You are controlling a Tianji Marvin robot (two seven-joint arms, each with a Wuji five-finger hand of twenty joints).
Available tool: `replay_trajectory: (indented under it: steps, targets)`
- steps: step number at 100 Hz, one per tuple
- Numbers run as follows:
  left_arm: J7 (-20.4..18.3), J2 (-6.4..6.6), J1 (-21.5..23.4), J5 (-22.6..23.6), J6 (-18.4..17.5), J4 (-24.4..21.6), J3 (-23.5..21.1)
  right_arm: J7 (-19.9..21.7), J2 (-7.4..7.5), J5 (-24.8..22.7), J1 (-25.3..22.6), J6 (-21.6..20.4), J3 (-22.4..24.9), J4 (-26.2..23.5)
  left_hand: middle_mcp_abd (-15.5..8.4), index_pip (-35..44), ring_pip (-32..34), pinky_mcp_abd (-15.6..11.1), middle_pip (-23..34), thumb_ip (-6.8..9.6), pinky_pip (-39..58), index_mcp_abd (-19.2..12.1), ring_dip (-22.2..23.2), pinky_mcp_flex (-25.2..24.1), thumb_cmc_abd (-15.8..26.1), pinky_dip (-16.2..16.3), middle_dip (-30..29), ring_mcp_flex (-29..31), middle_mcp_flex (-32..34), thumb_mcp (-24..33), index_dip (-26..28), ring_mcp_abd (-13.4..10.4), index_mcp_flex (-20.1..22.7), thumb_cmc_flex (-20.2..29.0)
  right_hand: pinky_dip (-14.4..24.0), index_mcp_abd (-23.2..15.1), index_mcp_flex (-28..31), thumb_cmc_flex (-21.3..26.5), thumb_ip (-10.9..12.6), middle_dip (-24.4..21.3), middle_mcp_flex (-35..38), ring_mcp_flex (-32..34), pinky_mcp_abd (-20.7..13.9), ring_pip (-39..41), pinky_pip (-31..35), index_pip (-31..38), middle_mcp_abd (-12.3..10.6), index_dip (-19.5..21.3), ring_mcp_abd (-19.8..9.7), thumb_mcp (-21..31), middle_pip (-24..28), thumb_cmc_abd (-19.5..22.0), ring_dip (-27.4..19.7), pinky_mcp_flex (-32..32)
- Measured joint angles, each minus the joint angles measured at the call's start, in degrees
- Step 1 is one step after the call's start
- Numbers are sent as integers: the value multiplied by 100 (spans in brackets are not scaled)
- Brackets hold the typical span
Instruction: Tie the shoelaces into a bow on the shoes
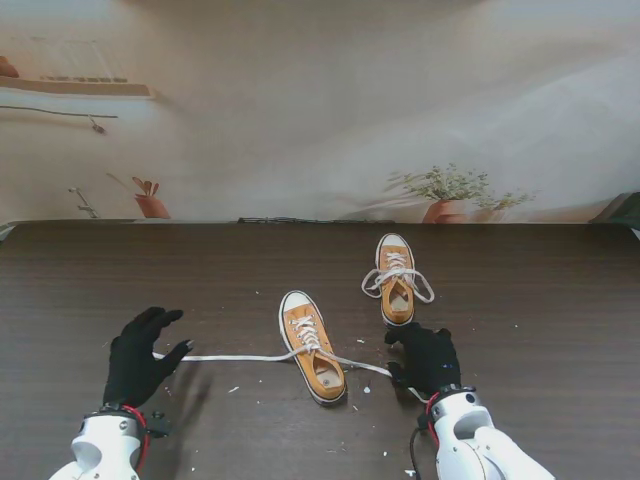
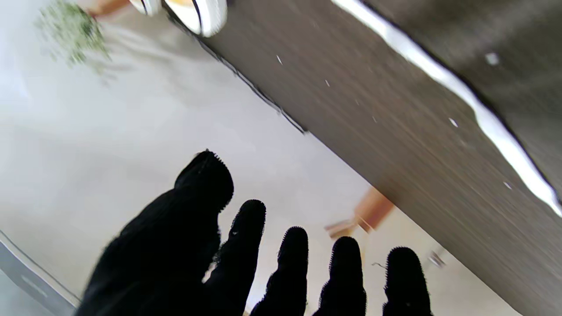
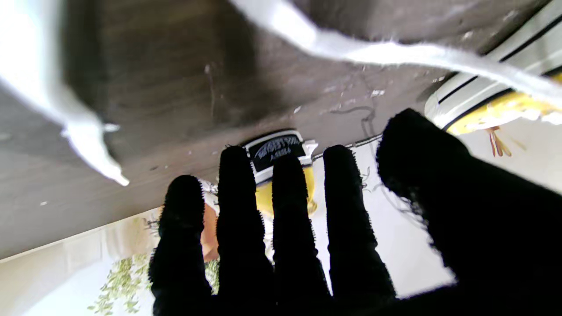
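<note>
1. Stand view, far left: my left hand (image 1: 140, 355) is raised above the tabletop near its near-left corner, turned on its side, fingers spread and closed on nothing. The loose end of a white lace (image 1: 235, 357) lies right at its thumb; I cannot tell whether they touch.
2. The left wrist view shows those fingers (image 2: 246, 245) apart with nothing between them, and the lace (image 2: 461, 96) runs flat across the dark wood, away from them.
3. That lace stretches rightward to the near shoe (image 1: 312, 346), an orange low-top with a white toe cap, lying close to the middle of the tabletop, toe pointing away from me and slightly left. Its laces are untied.
4. From the same shoe a second lace (image 1: 360, 365) runs right toward my right hand (image 1: 425, 358).
5. The right hand rests on the tabletop just right of the near shoe, fingers extended and close together. Its wrist view shows this lace (image 3: 395, 52) passing in front of the fingers (image 3: 246, 210), not pinched; I cannot tell if the palm presses it.
6. The far shoe (image 1: 396, 278) stands farther from me, toward the tabletop's back edge and just beyond the right hand, its laces (image 1: 398, 277) looped loosely to both sides.
</note>
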Motion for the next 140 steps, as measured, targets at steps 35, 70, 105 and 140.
replay_trajectory:
  steps: [35,70,105,140]
  targets:
    - [-208,179,-238,1036,84,-53,779,57,20,344,364,312,-762,120,0,-62,-157,-3,-202,0,-2,-8,-146,30,-10,52,-88,16,62,-69,6,0,1,-184,-13,-53,-565,-358,-7,-30,-471,-512,-80,-211,-42,-9,-36,0,-75,-180,3,-3,-41,-76]
    - [-164,191,-159,1000,-1,-65,878,225,-50,412,643,790,-1223,81,0,-60,-223,-4,-208,0,-2,-8,-148,54,-10,52,-93,87,147,-70,68,0,75,-174,-13,-43,-502,-415,-7,-30,-469,-608,-86,-391,-73,90,-36,0,-249,-469,6,122,-154,-67]
    - [6,164,-16,1004,-327,-11,855,-175,-331,898,986,992,-1433,446,0,-50,-223,-4,-211,0,24,-9,-148,64,123,52,-93,90,275,-245,79,2,285,-155,-24,-573,1411,469,-747,-26,645,-149,-82,11,-62,1753,-96,-864,-714,-410,-66,562,-13,138]
    - [224,118,52,852,-563,48,822,-529,-415,962,592,601,-1065,190,45,-6,-222,-4,-211,2,87,-10,-148,68,343,52,-93,161,377,-373,150,67,392,-136,-26,-111,1645,587,-810,-18,939,220,-76,0,32,2045,-62,952,-13,-468,154,852,-20,174]
